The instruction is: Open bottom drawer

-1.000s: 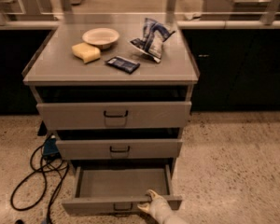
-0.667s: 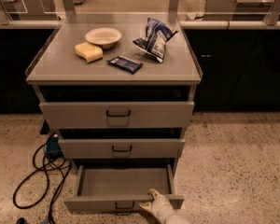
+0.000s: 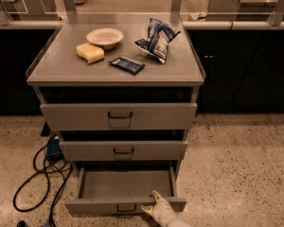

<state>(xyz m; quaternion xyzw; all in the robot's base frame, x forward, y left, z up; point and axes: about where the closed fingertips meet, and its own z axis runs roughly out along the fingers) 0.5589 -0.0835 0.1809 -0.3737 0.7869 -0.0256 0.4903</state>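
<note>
The bottom drawer (image 3: 99, 205) of the grey cabinet is pulled out, and its empty inside (image 3: 125, 183) shows. Its small black loop handle (image 3: 126, 207) sits at the centre of the shallow front panel. My white gripper (image 3: 151, 202) comes in from the bottom edge, just right of the handle, at the top rim of the drawer front. Its two fingertips (image 3: 156, 195) stand apart, one above the rim and one in front of the panel. It holds nothing that I can see.
The middle drawer (image 3: 123, 150) and the top drawer (image 3: 118, 116) stand slightly out. On the cabinet top (image 3: 57, 65) lie a bowl (image 3: 104, 37), a yellow sponge (image 3: 90, 52), a dark packet (image 3: 127, 65) and a chip bag (image 3: 157, 39). Black cables (image 3: 38, 174) lie on the floor at left.
The cabinet has shifted slightly in the view. The bottom drawer stays about as far out, and my gripper stays at its front panel right of the handle.
</note>
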